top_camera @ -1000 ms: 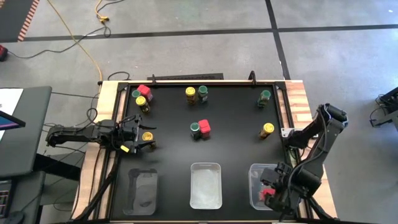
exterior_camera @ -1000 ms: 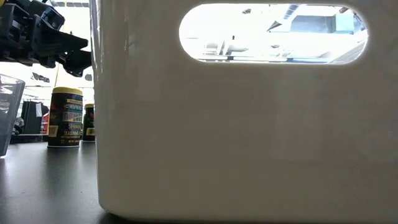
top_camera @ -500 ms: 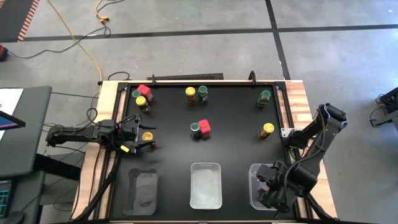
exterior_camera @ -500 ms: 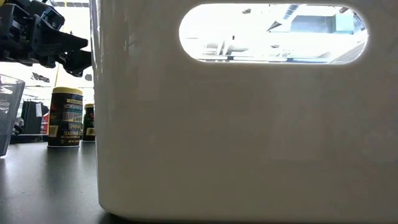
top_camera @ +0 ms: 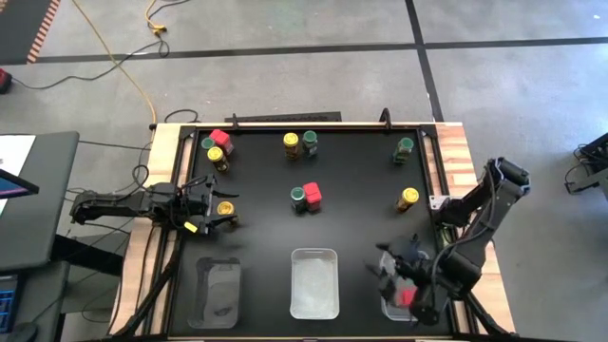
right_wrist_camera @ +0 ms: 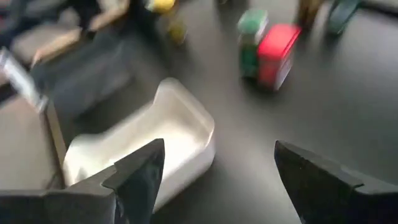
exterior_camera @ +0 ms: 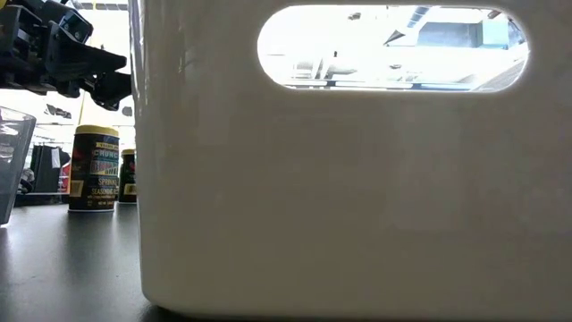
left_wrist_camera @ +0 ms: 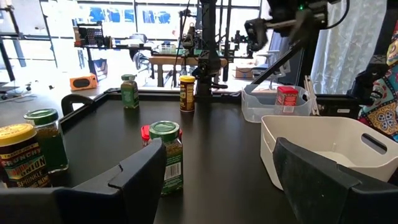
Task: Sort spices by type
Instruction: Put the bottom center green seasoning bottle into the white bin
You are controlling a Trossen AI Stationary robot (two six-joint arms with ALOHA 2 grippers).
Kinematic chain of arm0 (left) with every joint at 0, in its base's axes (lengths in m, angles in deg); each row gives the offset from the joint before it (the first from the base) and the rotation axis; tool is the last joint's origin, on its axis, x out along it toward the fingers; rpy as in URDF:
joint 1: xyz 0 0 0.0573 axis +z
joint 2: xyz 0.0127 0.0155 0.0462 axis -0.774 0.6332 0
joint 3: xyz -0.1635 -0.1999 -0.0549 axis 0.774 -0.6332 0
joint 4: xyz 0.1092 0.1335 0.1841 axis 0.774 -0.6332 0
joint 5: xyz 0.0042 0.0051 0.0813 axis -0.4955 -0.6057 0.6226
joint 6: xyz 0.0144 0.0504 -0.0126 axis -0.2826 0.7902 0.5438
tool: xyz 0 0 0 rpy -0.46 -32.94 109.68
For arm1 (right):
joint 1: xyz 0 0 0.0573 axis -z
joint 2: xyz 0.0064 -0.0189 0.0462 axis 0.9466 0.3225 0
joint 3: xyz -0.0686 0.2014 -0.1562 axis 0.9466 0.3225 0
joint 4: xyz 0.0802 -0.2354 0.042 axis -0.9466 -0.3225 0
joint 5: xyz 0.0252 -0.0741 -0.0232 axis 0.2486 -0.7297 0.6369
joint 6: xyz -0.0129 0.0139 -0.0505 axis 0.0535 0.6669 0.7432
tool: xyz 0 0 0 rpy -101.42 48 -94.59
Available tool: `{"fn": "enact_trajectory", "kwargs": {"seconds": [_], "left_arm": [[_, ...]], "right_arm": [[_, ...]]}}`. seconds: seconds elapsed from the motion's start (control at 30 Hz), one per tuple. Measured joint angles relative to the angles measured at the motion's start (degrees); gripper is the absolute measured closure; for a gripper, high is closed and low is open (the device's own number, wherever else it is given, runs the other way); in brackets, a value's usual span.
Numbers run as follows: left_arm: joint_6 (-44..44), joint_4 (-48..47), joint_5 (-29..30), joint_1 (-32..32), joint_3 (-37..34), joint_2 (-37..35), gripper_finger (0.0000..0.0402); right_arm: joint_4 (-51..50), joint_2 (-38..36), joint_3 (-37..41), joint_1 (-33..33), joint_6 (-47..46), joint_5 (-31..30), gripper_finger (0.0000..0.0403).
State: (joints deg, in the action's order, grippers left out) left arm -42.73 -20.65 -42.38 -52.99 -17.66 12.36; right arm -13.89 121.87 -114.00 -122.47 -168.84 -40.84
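Note:
Small dark spice jars stand upright on the black table [top_camera: 361,171]: a green-lidded and a red-lidded pair [top_camera: 306,196] in the middle, others along the far edge, a yellow-lidded one [top_camera: 408,198] at the right. One red-lidded jar [top_camera: 407,296] stands in the clear tray [top_camera: 388,302] at the near right. My right gripper [top_camera: 388,269] hangs open over that tray's left rim, slanting down toward the table's middle, with nothing between its fingers [right_wrist_camera: 217,162]. At the table's left edge my left gripper [top_camera: 217,211] waits level and open, a yellow-lidded jar [top_camera: 225,208] just beside its fingertips.
A white tray [top_camera: 314,282] sits at the near middle and fills most of the low view [exterior_camera: 357,179]. A clear tray [top_camera: 216,290] lies at the near left. A raised frame [top_camera: 285,122] borders the table.
My right gripper has swung from over the near-right tray toward the table's left and tipped up from pointing down to a slant. The red-lidded jar, hidden under it half a second ago, stands uncovered in that tray.

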Motion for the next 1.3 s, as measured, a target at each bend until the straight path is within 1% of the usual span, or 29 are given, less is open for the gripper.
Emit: {"fn": "enact_trajectory", "kwargs": {"seconds": [0.07, 0.13, 0.3, 0.37, 0.47, 0.6, 0.7, 0.77, 0.83, 0.87, 0.93, 1.0, 1.1, 1.23, 1.3], "left_arm": [[0.00, 0.01, 0.00, 0.00, 0.00, 0.00, 0.0121], [0.00, 0.01, 0.00, -0.01, 0.00, 0.00, 0.0121], [0.00, 0.01, 0.02, 0.00, 0.00, 0.00, 0.0121], [0.00, 0.01, 0.01, 0.01, 0.00, -0.01, 0.0121], [0.00, 0.02, 0.01, 0.01, 0.00, 0.00, 0.0121], [0.00, 0.01, 0.01, 0.01, 0.00, 0.00, 0.0121], [0.00, 0.00, 0.02, 0.00, 0.01, -0.01, 0.0121], [0.00, 0.01, 0.01, 0.01, 0.01, -0.02, 0.0121], [0.00, 0.00, -0.01, 0.00, 0.00, 0.00, 0.0121], [0.00, 0.02, 0.01, 0.00, 0.00, 0.00, 0.0121], [0.00, 0.02, 0.01, 0.01, 0.00, -0.02, 0.0121], [0.00, 0.02, 0.00, 0.01, 0.01, 0.00, 0.0121], [0.00, 0.01, 0.01, 0.01, 0.00, -0.01, 0.0121], [0.00, 0.02, 0.02, 0.00, 0.00, 0.00, 0.0121], [0.00, 0.02, 0.01, 0.00, 0.00, 0.00, 0.0121]], "right_arm": [[-0.17, 0.00, 0.00, 2.35, 0.33, -1.48, 0.0073], [-0.11, 0.00, 0.00, 5.06, 3.14, -1.14, 0.0073], [3.18, 0.00, 0.00, 13.40, 13.67, 2.82, 0.0072], [6.88, 0.00, 0.00, 17.37, 20.65, 4.96, 0.0072], [14.61, 0.01, 0.00, 23.76, 35.09, 11.39, 0.0071], [25.75, 0.02, 0.00, 33.40, 53.94, 22.98, 0.0071], [33.85, 0.02, 0.00, 40.30, 63.28, 31.44, 0.0072], [39.07, 0.02, 0.00, 44.55, 69.10, 38.92, 0.0071], [42.77, 0.02, 0.00, 47.96, 75.05, 45.83, 0.0071], [44.07, 0.02, 0.00, 49.33, 78.21, 48.23, 0.0071], [45.89, 0.02, 0.00, 51.58, 84.28, 50.78, 0.0071], [45.75, 0.02, -0.70, 53.74, 88.20, 53.43, 0.0071], [45.69, 0.02, -2.03, 56.36, 91.44, 55.92, 0.0071], [45.39, 0.02, -3.69, 58.70, 93.68, 56.78, 0.0072], [44.46, 0.27, -4.95, 59.43, 94.38, 58.25, 0.0072]]}}
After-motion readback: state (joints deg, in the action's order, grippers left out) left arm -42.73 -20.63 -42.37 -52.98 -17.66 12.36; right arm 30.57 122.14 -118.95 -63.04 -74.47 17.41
